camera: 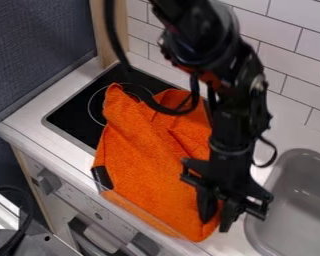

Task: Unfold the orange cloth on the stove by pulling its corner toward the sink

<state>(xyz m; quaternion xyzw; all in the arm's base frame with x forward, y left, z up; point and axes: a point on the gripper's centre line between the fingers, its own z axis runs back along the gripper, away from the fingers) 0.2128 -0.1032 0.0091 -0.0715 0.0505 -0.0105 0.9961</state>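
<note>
My gripper [217, 216] points down at the cloth's lower right part, near the counter's front edge and left of the sink. Its fingers stand apart, and orange fabric shows between them. The orange cloth [146, 160] lies spread with folds, from the black stove top [82, 102] across the counter to its front edge. A black patch marks the cloth's left edge. My arm covers part of the cloth's right side. Whether the fingers press on the fabric, I cannot tell.
A grey sink [299, 200] is set into the counter at the right. White wall tiles [293, 65] rise behind. A clear ledge runs along the front edge, above a panel with grey knobs [49, 181]. At the lower left is a black cable [30, 215].
</note>
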